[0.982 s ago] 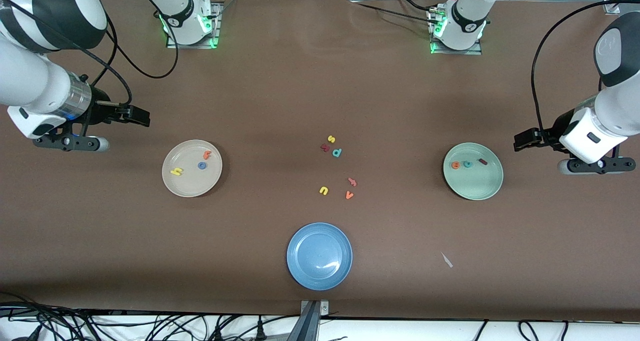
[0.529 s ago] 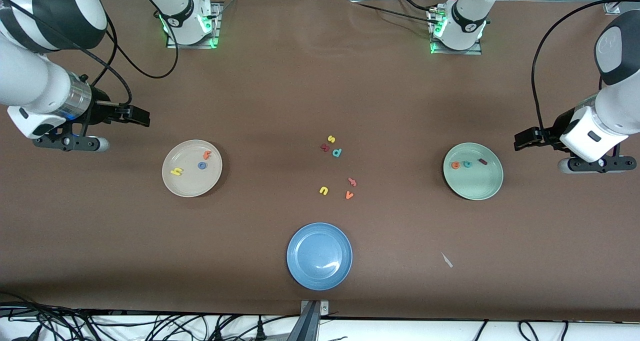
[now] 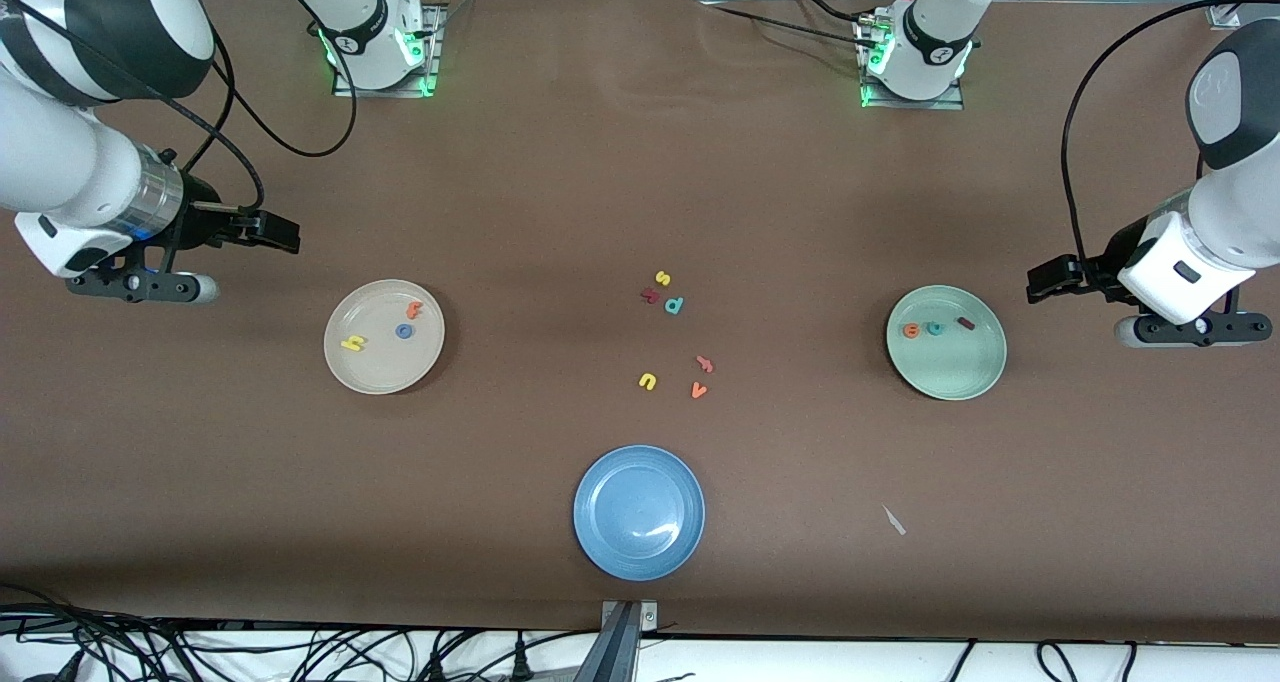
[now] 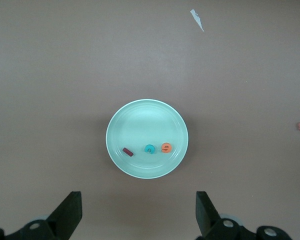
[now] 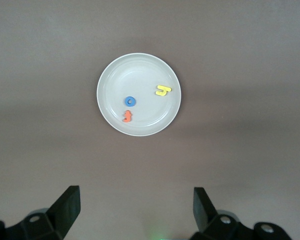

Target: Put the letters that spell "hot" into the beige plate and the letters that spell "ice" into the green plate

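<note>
Sorting looks finished, though several letters still lie loose in the middle of the table. Using the blue plate [image 3: 639,512] as landmark: the beige plate [image 3: 352,374], toward the right arm's end of the table from it, carries the yellow h [image 3: 353,342], blue o [image 3: 404,331] and orange t [image 3: 414,310]. The green plate [image 3: 950,382], toward the left arm's end, carries the orange e [image 3: 911,331], teal c [image 3: 935,328] and dark red i [image 3: 966,323]. The left gripper [image 4: 139,212] and right gripper [image 5: 137,210] hang spread wide and empty, each above bare table beside its plate.

Robotics lab: two Franka arms bolted on lit bases [image 3: 380,57] along a brown-covered table [image 3: 640,182], loose cables [image 3: 200,652] bundled below the table's near edge.
</note>
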Robot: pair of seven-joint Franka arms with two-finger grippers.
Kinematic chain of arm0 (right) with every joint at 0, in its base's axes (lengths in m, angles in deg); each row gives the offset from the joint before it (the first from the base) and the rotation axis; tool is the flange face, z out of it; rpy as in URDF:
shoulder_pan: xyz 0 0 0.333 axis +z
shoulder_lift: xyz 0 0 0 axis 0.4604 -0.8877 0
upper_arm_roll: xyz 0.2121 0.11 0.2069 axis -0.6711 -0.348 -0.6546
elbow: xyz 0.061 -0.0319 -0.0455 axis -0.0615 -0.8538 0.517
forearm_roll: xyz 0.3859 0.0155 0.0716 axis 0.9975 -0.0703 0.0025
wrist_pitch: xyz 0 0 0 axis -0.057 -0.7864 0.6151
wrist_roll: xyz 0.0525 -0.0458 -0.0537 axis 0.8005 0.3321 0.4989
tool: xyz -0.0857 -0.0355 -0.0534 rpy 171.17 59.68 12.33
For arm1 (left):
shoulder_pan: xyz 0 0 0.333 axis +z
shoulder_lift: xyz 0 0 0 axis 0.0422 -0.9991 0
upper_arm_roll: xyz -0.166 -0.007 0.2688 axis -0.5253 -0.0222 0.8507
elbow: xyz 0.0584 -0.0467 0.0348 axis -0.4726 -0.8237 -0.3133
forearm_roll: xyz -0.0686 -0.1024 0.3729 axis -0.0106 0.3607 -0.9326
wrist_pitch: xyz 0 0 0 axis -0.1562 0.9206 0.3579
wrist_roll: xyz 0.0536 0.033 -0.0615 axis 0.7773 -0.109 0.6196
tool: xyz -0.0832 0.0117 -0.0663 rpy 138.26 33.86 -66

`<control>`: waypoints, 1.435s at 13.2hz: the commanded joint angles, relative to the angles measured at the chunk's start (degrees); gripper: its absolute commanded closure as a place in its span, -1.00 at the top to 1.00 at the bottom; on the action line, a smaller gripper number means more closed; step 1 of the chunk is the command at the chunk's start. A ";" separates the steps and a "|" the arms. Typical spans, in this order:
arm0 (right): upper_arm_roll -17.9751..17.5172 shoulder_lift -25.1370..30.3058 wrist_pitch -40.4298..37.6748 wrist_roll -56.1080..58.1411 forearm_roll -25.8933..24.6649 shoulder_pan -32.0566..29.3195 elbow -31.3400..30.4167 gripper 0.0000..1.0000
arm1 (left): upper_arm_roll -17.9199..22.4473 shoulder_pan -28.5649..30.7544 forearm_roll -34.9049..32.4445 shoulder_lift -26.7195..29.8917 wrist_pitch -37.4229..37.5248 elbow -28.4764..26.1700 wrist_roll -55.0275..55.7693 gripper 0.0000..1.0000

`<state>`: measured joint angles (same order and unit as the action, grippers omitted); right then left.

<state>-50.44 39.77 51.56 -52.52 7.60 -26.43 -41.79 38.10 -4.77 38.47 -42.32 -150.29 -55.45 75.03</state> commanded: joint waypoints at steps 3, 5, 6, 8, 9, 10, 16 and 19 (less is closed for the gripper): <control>0.08 0.20 -0.36 0.05 -0.68 0.16 0.10 1.00 | 0.50 -0.46 0.66 1.03 -0.49 -0.44 -1.10 1.00; 0.08 0.20 -0.36 0.23 -0.68 0.16 0.10 1.00 | 0.50 -0.28 0.57 0.68 -0.49 -0.35 -1.10 1.00; 0.08 0.11 -0.36 0.23 -0.68 0.16 0.10 1.00 | 0.58 -0.28 0.57 0.33 -0.49 -0.35 -1.10 1.00; 0.08 0.11 -0.28 0.23 -0.68 0.24 0.01 1.00 | 0.50 -0.46 0.57 0.23 -0.40 -0.44 -1.10 1.00; 0.08 0.11 -0.19 0.23 -0.68 0.33 0.10 1.00 | 0.41 -0.55 0.57 0.23 -0.31 -0.44 -1.10 1.00; -0.01 0.11 -0.10 0.23 -0.68 0.42 0.10 1.00 | 0.41 -0.46 0.57 0.23 -0.31 -0.44 -1.10 1.00; -0.09 -0.15 -0.36 0.05 -0.51 2.44 0.54 1.00 | 0.14 -0.81 0.66 0.32 0.21 -1.14 -1.01 1.00; -0.01 -0.15 -0.89 0.84 -0.24 2.44 2.02 1.00 | 0.14 -0.81 0.66 0.32 0.30 -1.23 -1.01 1.00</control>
<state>-50.62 39.74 51.62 -52.50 7.60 -24.02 -41.71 37.94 -5.29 38.47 -42.51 -150.24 -56.15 75.03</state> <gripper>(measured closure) 0.000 0.000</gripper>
